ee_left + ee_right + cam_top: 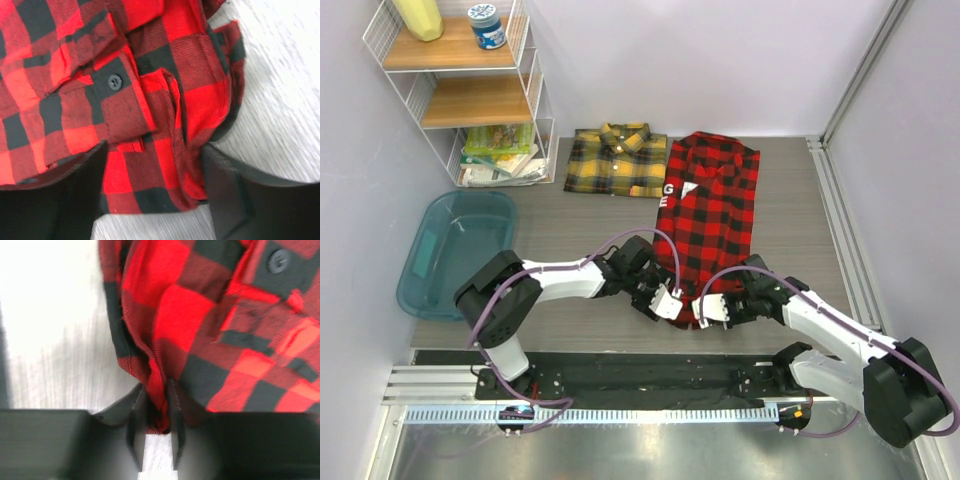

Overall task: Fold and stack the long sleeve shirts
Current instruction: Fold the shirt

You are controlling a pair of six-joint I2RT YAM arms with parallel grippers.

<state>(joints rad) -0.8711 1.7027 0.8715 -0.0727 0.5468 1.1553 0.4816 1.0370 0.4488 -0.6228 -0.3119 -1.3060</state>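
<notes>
Partly done: yellow-and-black check flannel shirt (617,160) folded at counter (800,230) far side. Red-and-black check flannel shirt (715,210) beside it, narrowed lengthwise, unstacked. Right fingers (132,420) clamped on its hem; left fingers (235,195) apart, straddling hem.

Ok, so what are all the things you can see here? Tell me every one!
red shirt: 1, red-and-black check, middle of table, laid out long
yellow shirt: 1, yellow-and-black check, folded, back of table, beside red shirt
shelf: 1, white wire with wood boards, back left corner
bottle: 1, yellow, top board
jar: 1, blue and white, top board
packets: a pile, mostly green, bottom of shelf
tub: 1, see-through teal, left side
table: 1, grey
arms: 2, black and white, near edge
left tool: 1, black, open around red shirt's near hem
right tool: 1, black, shut on that hem
</notes>
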